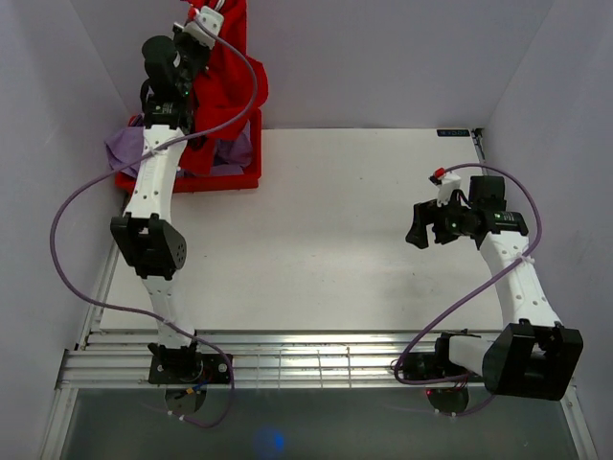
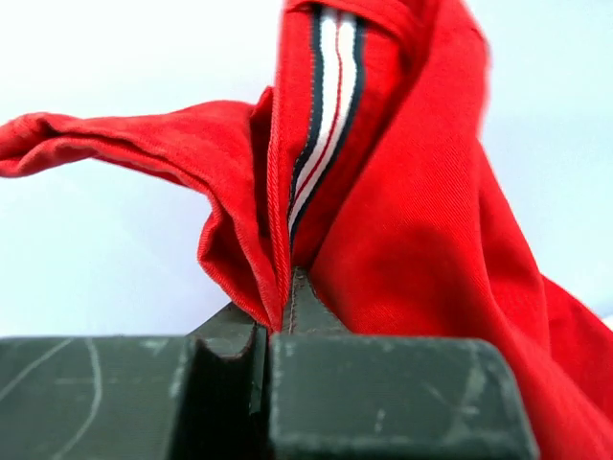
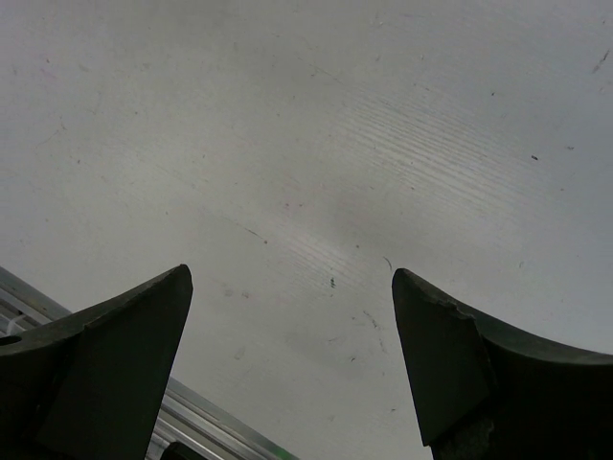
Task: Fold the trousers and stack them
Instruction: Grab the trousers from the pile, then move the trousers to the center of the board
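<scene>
1. Left gripper (image 2: 287,309): the jaws are pressed together on a fold of the red trousers (image 2: 412,240). The cloth is pinched at a stitched edge, which enters the narrow slit between the two fingers.
2. Just above the pinch point, a band of navy, white and red stripes (image 2: 323,105) runs along the inside of the fabric. Cloth spreads away from the grip to both sides.
3. In the top external view, the left arm reaches to the far-left corner of the table (image 1: 326,249). Its gripper (image 1: 209,24) is raised high, with the red trousers (image 1: 230,86) hanging from it.
4. The lower part of the trousers drops into a red crate (image 1: 235,180) at that corner. A lilac garment (image 1: 124,146) shows at the crate's left side, partly hidden by the arm.
5. Right gripper (image 1: 418,232): it hangs over the right half of the table, well apart from the trousers and the crate.
6. Right wrist view: the gripper (image 3: 290,278) has its fingers (image 3: 134,335) spread wide, with nothing between them, only bare table surface (image 3: 335,115) below
</scene>
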